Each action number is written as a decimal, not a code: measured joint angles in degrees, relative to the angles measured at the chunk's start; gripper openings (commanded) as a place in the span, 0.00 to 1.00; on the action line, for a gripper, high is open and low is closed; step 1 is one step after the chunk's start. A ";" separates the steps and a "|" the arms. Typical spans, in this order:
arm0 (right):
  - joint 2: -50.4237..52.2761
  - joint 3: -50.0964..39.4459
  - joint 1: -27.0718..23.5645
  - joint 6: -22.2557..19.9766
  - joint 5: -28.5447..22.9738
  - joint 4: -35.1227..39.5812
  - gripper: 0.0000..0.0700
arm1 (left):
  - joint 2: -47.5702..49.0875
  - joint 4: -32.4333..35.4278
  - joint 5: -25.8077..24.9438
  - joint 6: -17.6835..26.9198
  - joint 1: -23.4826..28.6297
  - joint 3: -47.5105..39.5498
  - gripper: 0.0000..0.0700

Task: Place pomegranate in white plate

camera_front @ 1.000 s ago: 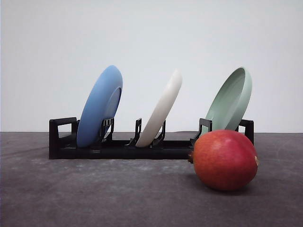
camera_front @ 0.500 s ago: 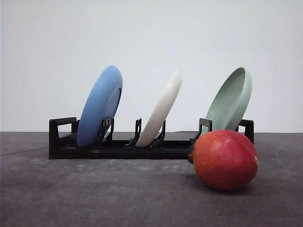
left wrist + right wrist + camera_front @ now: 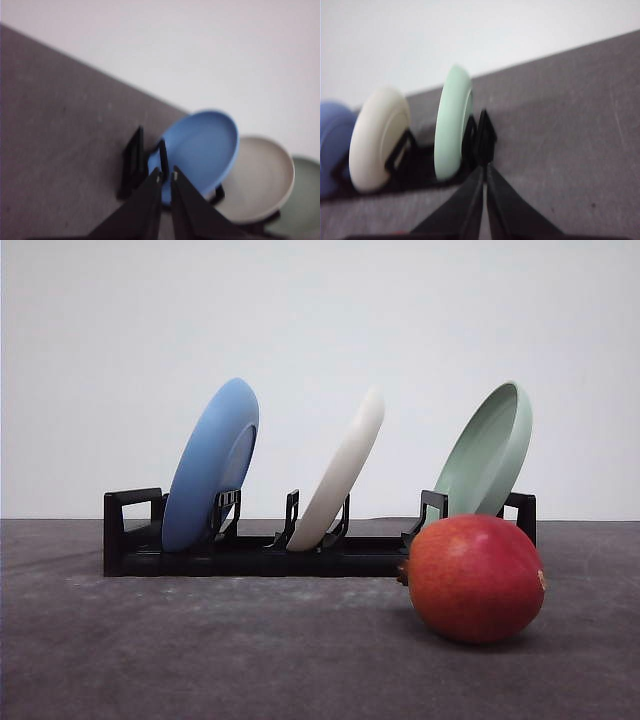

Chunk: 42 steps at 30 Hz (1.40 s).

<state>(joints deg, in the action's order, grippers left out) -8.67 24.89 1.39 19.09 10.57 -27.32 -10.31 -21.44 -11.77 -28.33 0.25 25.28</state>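
The pomegranate (image 3: 475,578), round and red with an orange blush, rests on the grey table in front of the rack's right end. The white plate (image 3: 340,472) stands tilted on edge in the middle slot of the black rack (image 3: 250,552); it also appears in the left wrist view (image 3: 262,179) and the right wrist view (image 3: 377,137). My left gripper (image 3: 166,176) hangs shut with nothing in it, seen against the blue plate. My right gripper (image 3: 484,167) is shut and empty too, seen against the rack's end by the green plate.
A blue plate (image 3: 212,462) leans in the rack's left slot and a pale green plate (image 3: 488,452) in its right slot, right behind the fruit. Grey tabletop (image 3: 200,650) stretches in front of the rack. A plain white wall stands behind.
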 measured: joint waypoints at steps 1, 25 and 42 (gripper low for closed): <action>-1.64 1.24 0.00 -1.24 0.48 -1.22 0.01 | -1.75 -1.97 -0.73 1.05 0.00 1.86 0.02; -22.88 9.81 14.99 -20.37 2.99 -5.26 0.01 | -35.41 -16.21 -4.85 31.26 -21.28 20.80 0.02; -22.86 9.81 15.10 -20.80 2.95 -5.28 0.50 | -38.01 -8.22 -4.38 33.88 -28.93 20.87 0.50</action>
<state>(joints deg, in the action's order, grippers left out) -31.53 34.70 16.49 -1.72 13.52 -32.60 -48.32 -29.66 -16.16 5.55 -28.67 46.15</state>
